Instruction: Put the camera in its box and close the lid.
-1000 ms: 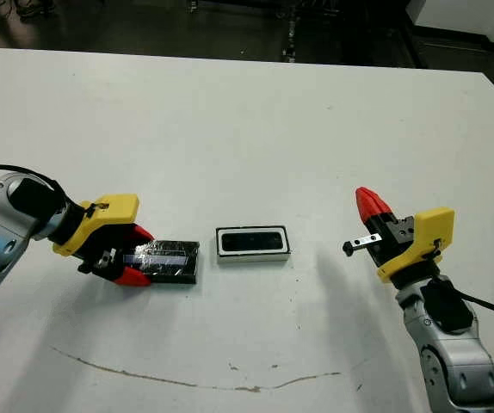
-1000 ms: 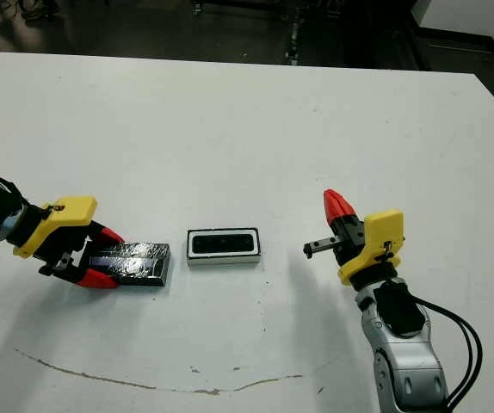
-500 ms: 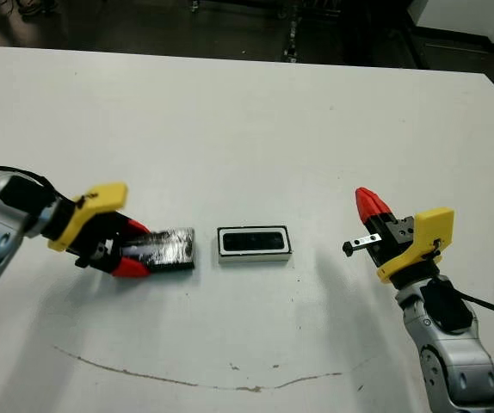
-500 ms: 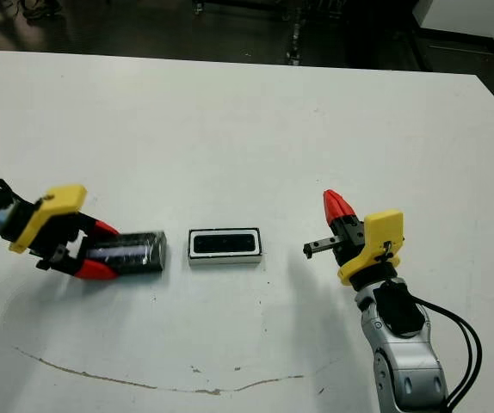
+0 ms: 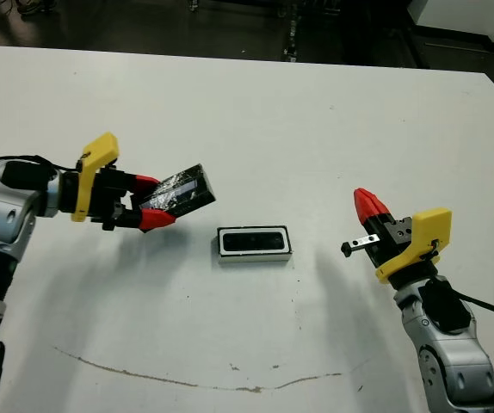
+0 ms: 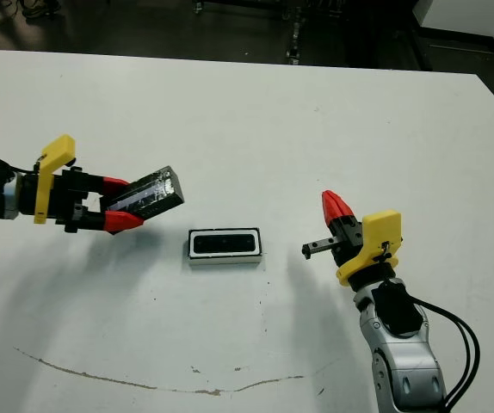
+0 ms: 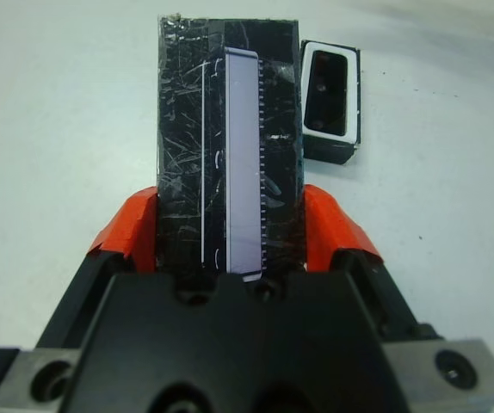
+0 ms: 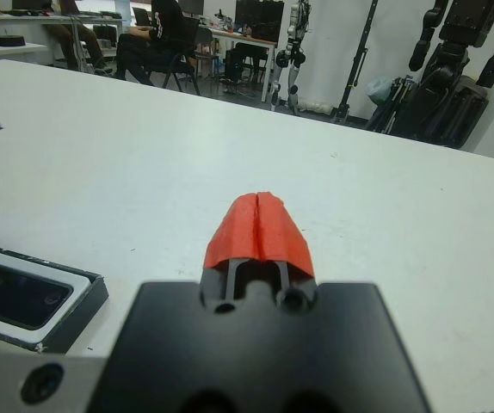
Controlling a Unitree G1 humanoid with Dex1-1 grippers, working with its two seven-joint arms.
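Above the white worktop (image 5: 247,112) I hold the lid (image 5: 178,191) gripped in my left pincer (image 5: 154,205), tilted toward the camera-filled box (image 5: 253,243); right pincer (image 5: 366,205) clenched, idle.

Lid (image 5: 178,190): flat glossy black rect, crinkly wrap w/ pale stripe, clamped in my left gripper (image 5: 151,201), lifted off table, tilted, far end up, just left of box. Box (image 5: 254,242): small white-walled tray, flat mid-table, open top. Camera (image 5: 253,241): slim black bar lying inside it.
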